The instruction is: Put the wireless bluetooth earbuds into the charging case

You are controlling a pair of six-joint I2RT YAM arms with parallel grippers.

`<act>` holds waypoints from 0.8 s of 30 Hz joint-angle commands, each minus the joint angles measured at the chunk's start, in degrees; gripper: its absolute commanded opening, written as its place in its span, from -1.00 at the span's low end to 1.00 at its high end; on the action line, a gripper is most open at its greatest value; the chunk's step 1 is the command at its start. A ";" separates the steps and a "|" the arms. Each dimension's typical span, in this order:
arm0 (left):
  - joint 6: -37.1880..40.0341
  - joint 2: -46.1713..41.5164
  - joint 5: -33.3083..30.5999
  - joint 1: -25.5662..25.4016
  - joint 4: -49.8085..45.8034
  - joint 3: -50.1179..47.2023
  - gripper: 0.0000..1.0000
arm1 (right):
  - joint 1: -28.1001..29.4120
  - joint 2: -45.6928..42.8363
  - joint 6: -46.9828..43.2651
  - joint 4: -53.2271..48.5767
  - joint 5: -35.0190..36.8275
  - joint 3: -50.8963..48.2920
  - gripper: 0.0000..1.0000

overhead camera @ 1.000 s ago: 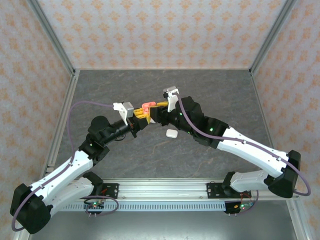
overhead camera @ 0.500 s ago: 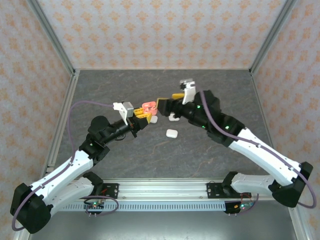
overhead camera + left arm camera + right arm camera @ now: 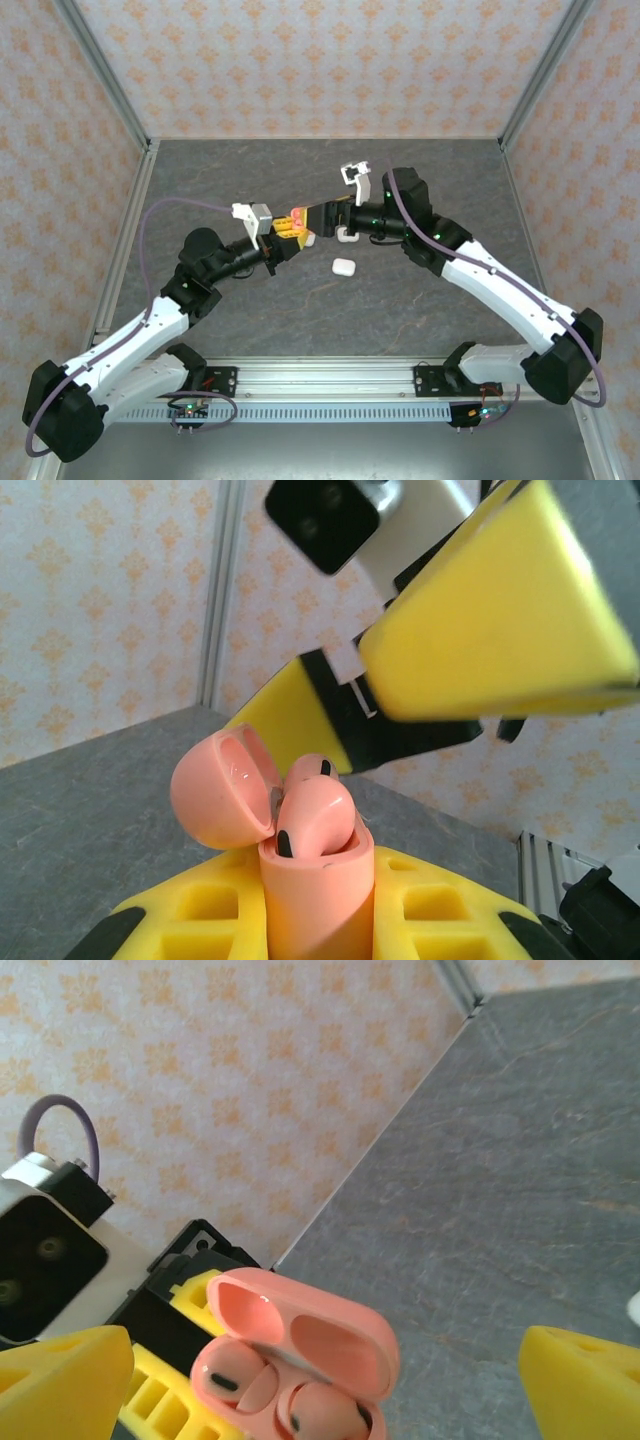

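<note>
Earbuds [image 3: 240, 1385], two of them and both coral, sit side by side in the one coral charging case [image 3: 315, 900], lid tipped back. My left claw [image 3: 288, 228] is clamped tight on that case, holding it up off the table [image 3: 450, 180]. My right claw [image 3: 322, 1380] is spread as wide as it goes with nothing in it, its two yellow fingertips [image 3: 60, 1375] flanking the case in my wrist view, and down on the table I count three small white pieces [image 3: 343, 267], one just beside each claw and one nearer my bases.
</note>
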 commanded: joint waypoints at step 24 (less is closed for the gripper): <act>1.65 0.62 -1.04 -1.22 -2.61 2.97 -1.00 | -0.02 -7.36 -2.88 9.44 -10.09 -5.52 0.77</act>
